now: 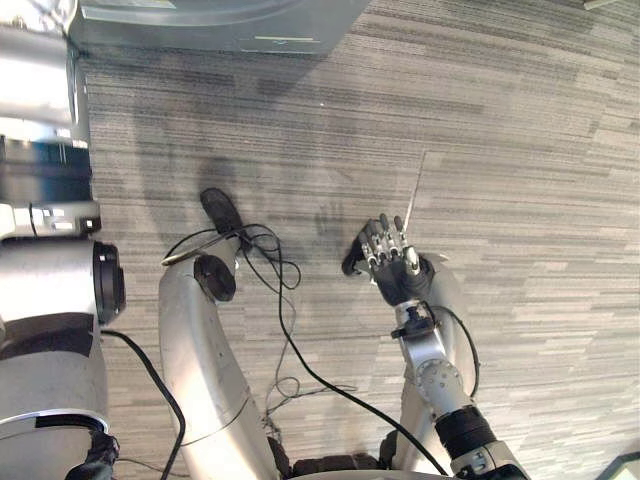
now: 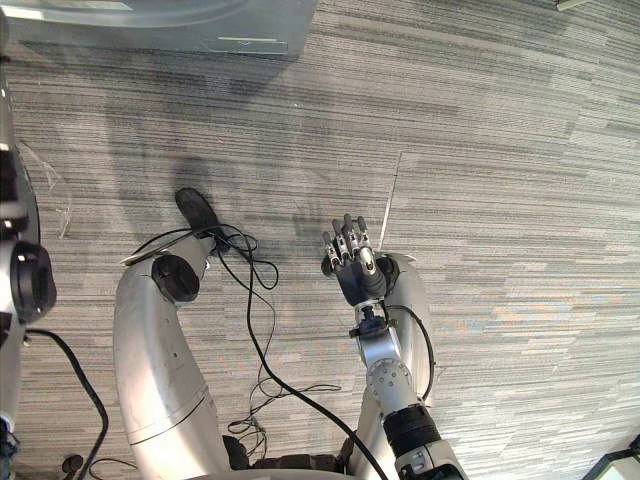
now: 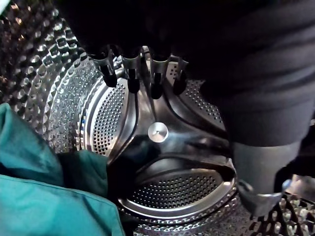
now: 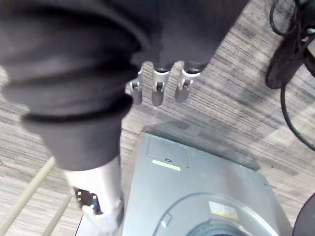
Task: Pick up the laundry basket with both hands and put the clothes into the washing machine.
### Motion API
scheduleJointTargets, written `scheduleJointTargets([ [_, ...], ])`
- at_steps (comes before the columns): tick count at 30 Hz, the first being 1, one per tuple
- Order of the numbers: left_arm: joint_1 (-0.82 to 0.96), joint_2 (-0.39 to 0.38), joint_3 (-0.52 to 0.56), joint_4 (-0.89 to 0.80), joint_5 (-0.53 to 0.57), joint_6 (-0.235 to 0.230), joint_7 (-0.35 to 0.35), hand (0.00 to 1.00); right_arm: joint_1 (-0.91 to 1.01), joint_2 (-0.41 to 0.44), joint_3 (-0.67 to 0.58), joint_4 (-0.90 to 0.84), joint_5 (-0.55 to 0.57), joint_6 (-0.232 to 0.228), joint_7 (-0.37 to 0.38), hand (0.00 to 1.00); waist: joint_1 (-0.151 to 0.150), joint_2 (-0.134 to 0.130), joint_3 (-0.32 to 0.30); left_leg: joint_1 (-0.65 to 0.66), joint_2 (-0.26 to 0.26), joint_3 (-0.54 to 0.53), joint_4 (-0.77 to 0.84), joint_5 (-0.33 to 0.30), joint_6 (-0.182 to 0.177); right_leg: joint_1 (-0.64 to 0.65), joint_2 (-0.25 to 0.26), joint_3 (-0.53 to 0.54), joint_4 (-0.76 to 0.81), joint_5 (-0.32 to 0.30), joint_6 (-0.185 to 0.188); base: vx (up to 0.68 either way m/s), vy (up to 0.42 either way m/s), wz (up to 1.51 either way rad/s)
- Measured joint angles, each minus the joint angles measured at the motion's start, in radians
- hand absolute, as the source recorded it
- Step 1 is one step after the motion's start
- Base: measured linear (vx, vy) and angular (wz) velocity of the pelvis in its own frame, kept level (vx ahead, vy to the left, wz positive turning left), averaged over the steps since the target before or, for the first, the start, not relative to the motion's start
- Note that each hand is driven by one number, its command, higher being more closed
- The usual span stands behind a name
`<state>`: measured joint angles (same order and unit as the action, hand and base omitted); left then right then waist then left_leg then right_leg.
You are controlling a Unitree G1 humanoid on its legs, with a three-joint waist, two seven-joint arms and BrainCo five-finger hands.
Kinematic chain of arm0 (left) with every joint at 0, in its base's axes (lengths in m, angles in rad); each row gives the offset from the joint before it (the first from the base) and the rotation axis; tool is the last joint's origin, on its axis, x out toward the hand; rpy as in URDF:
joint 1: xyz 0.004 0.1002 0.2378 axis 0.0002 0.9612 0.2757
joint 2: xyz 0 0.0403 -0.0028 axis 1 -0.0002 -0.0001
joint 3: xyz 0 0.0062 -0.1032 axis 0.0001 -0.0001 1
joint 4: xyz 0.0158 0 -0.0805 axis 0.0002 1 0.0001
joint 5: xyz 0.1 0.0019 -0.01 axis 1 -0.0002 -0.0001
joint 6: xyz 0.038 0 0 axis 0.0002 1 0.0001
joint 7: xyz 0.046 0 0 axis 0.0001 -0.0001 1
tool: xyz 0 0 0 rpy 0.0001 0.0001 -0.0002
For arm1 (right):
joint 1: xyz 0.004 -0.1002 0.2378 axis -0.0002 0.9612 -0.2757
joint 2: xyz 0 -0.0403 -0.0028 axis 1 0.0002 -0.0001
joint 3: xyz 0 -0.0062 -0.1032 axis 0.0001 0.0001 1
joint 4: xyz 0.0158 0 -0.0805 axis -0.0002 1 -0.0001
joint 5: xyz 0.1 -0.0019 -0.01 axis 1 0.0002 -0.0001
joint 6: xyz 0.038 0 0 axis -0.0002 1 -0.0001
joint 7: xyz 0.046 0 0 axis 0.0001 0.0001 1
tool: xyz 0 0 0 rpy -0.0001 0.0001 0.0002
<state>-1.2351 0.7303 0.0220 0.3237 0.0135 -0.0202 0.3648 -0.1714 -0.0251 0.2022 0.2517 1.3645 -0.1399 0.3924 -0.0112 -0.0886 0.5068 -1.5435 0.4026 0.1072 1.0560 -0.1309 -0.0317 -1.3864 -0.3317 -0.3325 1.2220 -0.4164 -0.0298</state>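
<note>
Teal clothes [image 3: 39,196] lie inside the washing machine's perforated steel drum [image 3: 162,187]. My left hand [image 3: 155,78] is inside the drum above them, its fingers relaxed and holding nothing. The washing machine's grey body [image 1: 220,25] stands at the far edge of the eye views, and its front shows in the right wrist view. My right hand [image 1: 390,260] hangs over the carpet well short of the machine, fingers [image 4: 158,83] straight and empty. No laundry basket is in sight.
Grey striped carpet [image 1: 500,150] covers the floor in front of the machine. Pale thin rods [image 4: 29,196] stand beside the machine. A dark green corner of some object [image 1: 625,465] shows at the near right.
</note>
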Motion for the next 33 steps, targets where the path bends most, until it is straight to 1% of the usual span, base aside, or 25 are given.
scheduleJointTargets([
  [2,0.153,-0.050,0.071,-0.081,0.006,-0.001,-0.015,0.00,0.000,-0.003,-0.031,0.014,-0.001,0.012,-0.002,0.00,0.003,0.001,-0.001,0.053,-0.001,0.006,-0.025,0.011,-0.008,0.044,0.003,-0.002,-0.010,0.001,-0.002,0.00,-0.047,0.11],
  [3,0.193,-0.063,0.082,-0.103,0.009,-0.001,-0.015,0.00,0.000,-0.003,-0.042,0.018,-0.002,0.012,-0.002,0.00,0.004,0.003,-0.002,0.066,-0.001,0.007,-0.030,0.012,-0.011,0.055,0.004,-0.003,-0.015,0.001,-0.002,0.01,-0.024,0.04],
  [4,0.295,-0.105,0.112,-0.168,0.038,-0.001,-0.018,0.00,0.000,-0.004,-0.066,0.034,-0.006,0.013,-0.005,0.00,0.007,0.006,-0.009,0.089,-0.001,0.008,-0.047,0.015,-0.015,0.078,0.008,-0.005,-0.026,0.004,-0.006,0.00,0.000,0.00],
  [7,0.445,-0.186,0.149,-0.256,0.061,-0.007,-0.033,0.00,0.001,-0.005,-0.110,0.056,-0.026,0.013,-0.019,0.00,0.015,0.011,-0.020,0.126,-0.001,0.017,-0.067,0.015,-0.016,0.109,0.008,-0.006,-0.038,0.005,-0.006,0.00,0.003,0.04],
  [8,0.517,-0.228,0.157,-0.293,0.080,-0.008,-0.039,0.00,0.001,-0.005,-0.124,0.062,-0.037,0.013,-0.024,0.00,0.025,0.011,-0.020,0.151,-0.002,0.023,-0.076,0.016,-0.018,0.128,0.008,-0.004,-0.043,0.006,-0.005,0.00,0.002,0.07],
  [9,0.597,-0.295,0.183,-0.338,0.086,-0.009,-0.039,0.00,0.000,-0.004,-0.130,0.068,-0.041,0.013,-0.027,0.00,0.030,0.012,-0.020,0.180,-0.002,0.027,-0.080,0.017,-0.019,0.153,0.008,-0.003,-0.046,0.005,-0.005,0.00,0.000,0.05],
  [11,0.695,-0.370,0.196,-0.376,0.098,-0.012,-0.043,0.00,0.001,-0.002,-0.133,0.077,-0.049,0.011,-0.035,0.00,0.033,0.018,-0.023,0.214,-0.003,0.029,-0.086,0.017,-0.019,0.188,0.010,-0.002,-0.056,0.005,-0.005,0.00,0.003,0.02],
  [13,0.816,-0.484,0.192,-0.408,0.116,-0.016,-0.063,0.00,0.002,-0.001,-0.135,0.098,-0.083,0.011,-0.051,0.00,0.034,0.022,-0.026,0.285,-0.013,0.036,-0.113,0.017,-0.021,0.254,0.008,-0.003,-0.077,0.007,0.000,-0.01,0.002,0.11],
  [14,0.843,-0.506,0.185,-0.409,0.116,-0.019,-0.066,0.00,0.003,0.000,-0.134,0.101,-0.089,0.012,-0.055,0.00,0.034,0.023,-0.026,0.304,-0.020,0.036,-0.123,0.018,-0.023,0.272,0.006,-0.003,-0.082,0.007,0.001,-0.03,-0.015,0.15],
  [15,0.893,-0.546,0.174,-0.411,0.116,-0.028,-0.079,0.00,0.005,0.003,-0.134,0.114,-0.108,0.012,-0.061,0.00,0.035,0.025,-0.027,0.343,-0.024,0.040,-0.139,0.017,-0.032,0.310,0.005,-0.006,-0.095,0.007,0.005,-0.04,-0.024,0.19],
  [16,0.940,-0.580,0.155,-0.412,0.117,-0.030,-0.087,0.00,0.009,0.003,-0.135,0.132,-0.120,0.013,-0.063,0.00,0.035,0.034,-0.032,0.379,-0.027,0.041,-0.155,0.017,-0.033,0.351,0.004,-0.014,-0.109,0.004,0.011,-0.04,-0.028,0.19],
  [17,0.965,-0.596,0.141,-0.412,0.117,-0.032,-0.096,0.00,0.016,0.002,-0.134,0.137,-0.120,0.013,-0.063,0.00,0.035,0.038,-0.034,0.400,-0.031,0.042,-0.165,0.018,-0.035,0.373,0.002,-0.017,-0.116,0.004,0.012,-0.04,-0.030,0.19],
  [18,1.014,-0.622,0.116,-0.415,0.118,-0.038,-0.109,0.00,0.027,0.002,-0.135,0.150,-0.120,0.014,-0.063,0.00,0.039,0.042,-0.036,0.448,-0.038,0.047,-0.181,0.020,-0.038,0.418,0.000,-0.019,-0.131,0.005,0.015,-0.03,-0.036,0.13],
  [20,1.105,-0.678,0.056,-0.415,0.117,-0.053,-0.146,0.00,0.066,-0.001,-0.130,0.159,-0.146,0.015,-0.064,0.00,0.054,0.064,-0.051,0.540,-0.043,0.058,-0.213,0.020,-0.039,0.511,0.002,-0.025,-0.166,0.008,0.026,-0.01,-0.040,0.10],
  [22,1.154,-0.702,0.031,-0.415,0.107,-0.062,-0.166,0.00,0.076,-0.002,-0.131,0.169,-0.161,0.019,-0.065,0.00,0.055,0.074,-0.056,0.593,-0.048,0.060,-0.231,0.019,-0.040,0.569,0.003,-0.033,-0.191,0.009,0.035,0.00,-0.015,0.09],
  [24,1.249,-0.732,-0.024,-0.407,0.019,-0.077,-0.218,0.00,0.113,-0.002,-0.129,0.176,-0.186,0.021,-0.067,0.00,0.054,0.093,-0.083,0.705,-0.058,0.068,-0.287,0.018,-0.041,0.696,0.012,-0.053,-0.266,0.021,0.058,0.02,0.008,0.13],
  [25,1.272,-0.736,-0.034,-0.401,-0.009,-0.083,-0.232,0.00,0.120,-0.001,-0.129,0.182,-0.192,0.021,-0.070,0.00,0.055,0.093,-0.089,0.745,-0.061,0.076,-0.308,0.019,-0.041,0.732,0.015,-0.055,-0.290,0.024,0.067,0.08,0.015,0.09],
  [26,1.324,-0.746,-0.053,-0.372,-0.069,-0.089,-0.259,0.00,0.145,0.000,-0.130,0.199,-0.200,0.019,-0.082,0.00,0.055,0.095,-0.124,0.831,-0.075,0.094,-0.365,0.024,-0.048,0.816,0.018,-0.065,-0.354,0.040,0.082,0.09,0.010,0.07],
  [27,1.345,-0.747,-0.061,-0.359,-0.094,-0.093,-0.268,0.00,0.159,0.000,-0.130,0.203,-0.203,0.018,-0.087,0.00,0.055,0.097,-0.143,0.860,-0.078,0.100,-0.387,0.025,-0.049,0.847,0.020,-0.072,-0.379,0.044,0.087,0.14,0.014,0.13],
  [28,1.382,-0.746,-0.068,-0.328,-0.133,-0.100,-0.287,0.00,0.186,0.004,-0.132,0.218,-0.219,0.013,-0.093,0.00,0.055,0.094,-0.174,0.933,-0.093,0.115,-0.442,0.029,-0.052,0.916,0.021,-0.079,-0.435,0.057,0.102,0.12,0.007,0.11],
  [29,1.396,-0.747,-0.069,-0.308,-0.145,-0.101,-0.296,0.00,0.197,0.005,-0.134,0.227,-0.227,0.010,-0.094,0.00,0.056,0.094,-0.191,0.967,-0.101,0.121,-0.470,0.033,-0.055,0.948,0.022,-0.083,-0.464,0.066,0.105,0.16,0.014,0.10],
  [31,1.448,-0.743,-0.085,-0.226,-0.182,-0.105,-0.302,0.00,0.236,0.009,-0.134,0.272,-0.236,0.001,-0.109,0.00,0.054,0.095,-0.260,1.081,-0.131,0.143,-0.590,0.067,-0.061,1.052,0.037,-0.097,-0.589,0.111,0.116,0.16,0.017,0.03],
  [32,1.452,-0.737,-0.091,-0.199,-0.191,-0.106,-0.302,0.00,0.241,0.009,-0.135,0.292,-0.237,-0.003,-0.112,0.00,0.052,0.096,-0.276,1.105,-0.141,0.144,-0.627,0.078,-0.063,1.076,0.040,-0.103,-0.624,0.123,0.121,0.20,0.018,0.12],
  [33,1.456,-0.726,-0.103,-0.129,-0.211,-0.105,-0.304,0.00,0.244,0.005,-0.137,0.355,-0.238,-0.009,-0.128,0.00,0.049,0.101,-0.308,1.179,-0.168,0.147,-0.740,0.125,-0.059,1.146,0.058,-0.122,-0.734,0.169,0.131,0.17,0.016,0.15],
])
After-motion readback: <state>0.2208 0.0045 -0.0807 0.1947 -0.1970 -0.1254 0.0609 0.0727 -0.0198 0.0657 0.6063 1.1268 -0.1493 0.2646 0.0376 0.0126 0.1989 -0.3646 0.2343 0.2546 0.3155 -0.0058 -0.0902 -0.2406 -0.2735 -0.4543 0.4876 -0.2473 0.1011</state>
